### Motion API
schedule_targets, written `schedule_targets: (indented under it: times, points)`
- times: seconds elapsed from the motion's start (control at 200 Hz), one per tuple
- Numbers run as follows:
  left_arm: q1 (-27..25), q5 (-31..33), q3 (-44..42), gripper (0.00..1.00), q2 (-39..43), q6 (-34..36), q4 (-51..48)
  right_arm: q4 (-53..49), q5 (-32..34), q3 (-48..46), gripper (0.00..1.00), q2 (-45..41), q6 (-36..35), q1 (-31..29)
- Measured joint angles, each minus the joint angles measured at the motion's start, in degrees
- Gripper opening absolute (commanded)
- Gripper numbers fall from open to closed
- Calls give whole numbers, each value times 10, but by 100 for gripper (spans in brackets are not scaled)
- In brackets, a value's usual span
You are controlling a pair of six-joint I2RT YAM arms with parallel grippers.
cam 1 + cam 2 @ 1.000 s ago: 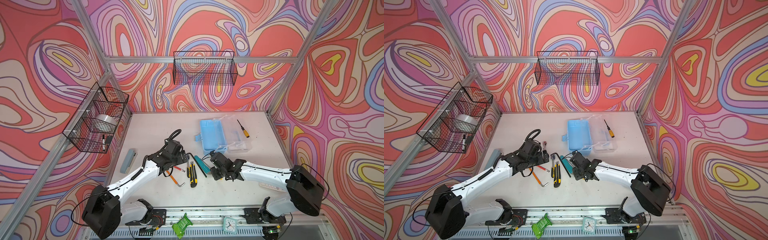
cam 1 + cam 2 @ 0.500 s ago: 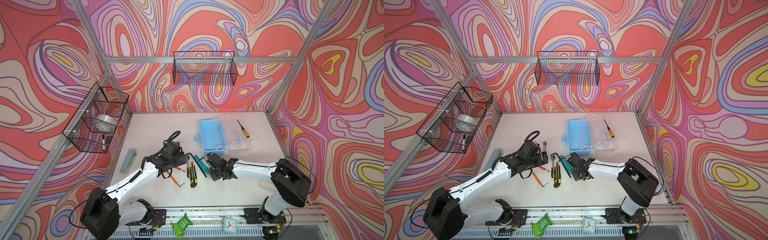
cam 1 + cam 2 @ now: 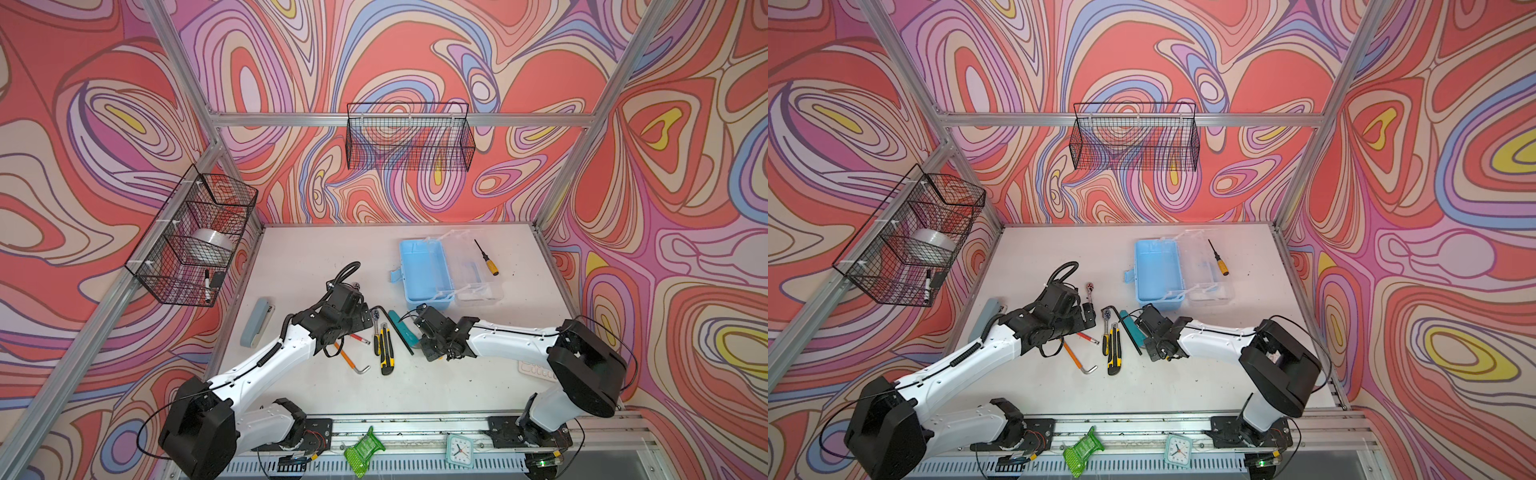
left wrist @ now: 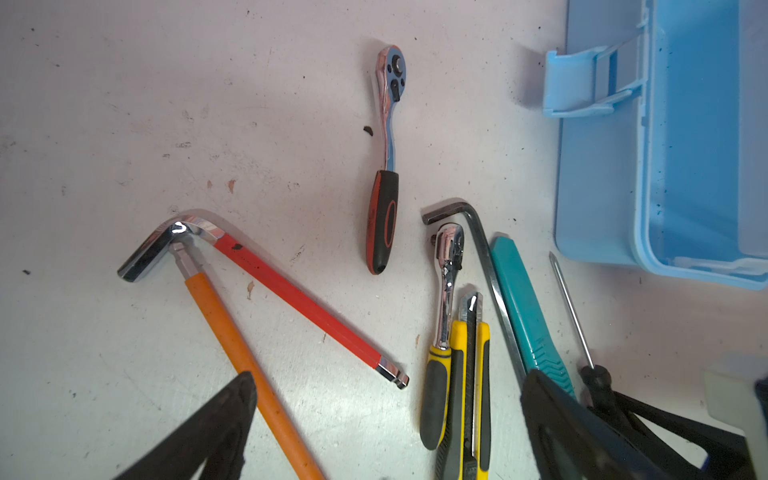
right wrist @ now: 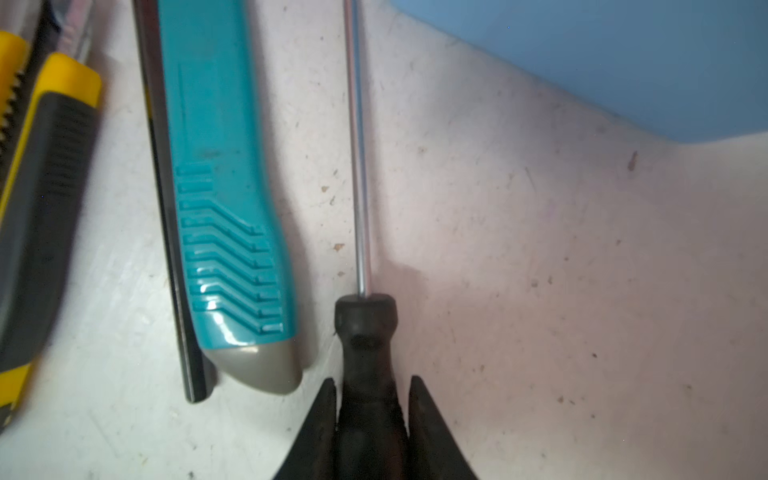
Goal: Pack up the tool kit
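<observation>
The light blue box (image 3: 424, 270) of the tool kit lies open at the back right, its clear lid (image 3: 473, 270) folded out beside it. A yellow-handled screwdriver (image 3: 486, 264) lies by the lid. My right gripper (image 5: 371, 384) is shut on the handle of a black screwdriver (image 5: 365, 332), whose shaft points at the box. Beside it lie a teal utility knife (image 5: 224, 187), a black hex key (image 4: 478, 232), a yellow utility knife (image 3: 385, 349) and a yellow ratchet (image 4: 444, 299). My left gripper (image 4: 388, 382) hangs open over the red hex key (image 4: 299, 299) and the orange hex key (image 4: 232, 332). A red-black ratchet (image 4: 384, 166) lies apart.
A grey-blue stapler (image 3: 257, 322) lies at the left edge. A pink calculator (image 3: 536, 368) shows partly under the right arm. Wire baskets hang on the left wall (image 3: 195, 232) and the back wall (image 3: 409, 137). A small clock (image 3: 459, 449) sits on the front rail.
My right gripper has closed its jaws on the black screwdriver's handle, and the right arm has shifted slightly to the left. The left arm has hardly moved.
</observation>
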State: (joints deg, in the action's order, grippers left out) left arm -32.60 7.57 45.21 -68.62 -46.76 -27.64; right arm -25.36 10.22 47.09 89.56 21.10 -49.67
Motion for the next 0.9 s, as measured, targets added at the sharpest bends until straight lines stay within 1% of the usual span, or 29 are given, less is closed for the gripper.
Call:
schedule_targets:
  times: [0.275, 0.531, 0.631, 0.816, 0.896]
  points:
    - [0, 0, 0, 100, 0, 1, 0, 20, 5, -29, 4, -122, 0, 0]
    - [0, 0, 0, 100, 0, 3, 0, 22, 14, -35, 4, -205, -7, 8]
    - [0, 0, 0, 100, 0, 6, 2, 21, 9, -35, 4, -238, -12, 38]
    - [0, 0, 0, 100, 0, 7, 3, 20, -14, -33, 4, -289, -29, 132]
    - [0, 0, 0, 100, 0, 7, 3, 12, -23, -29, 4, -295, -39, 148]
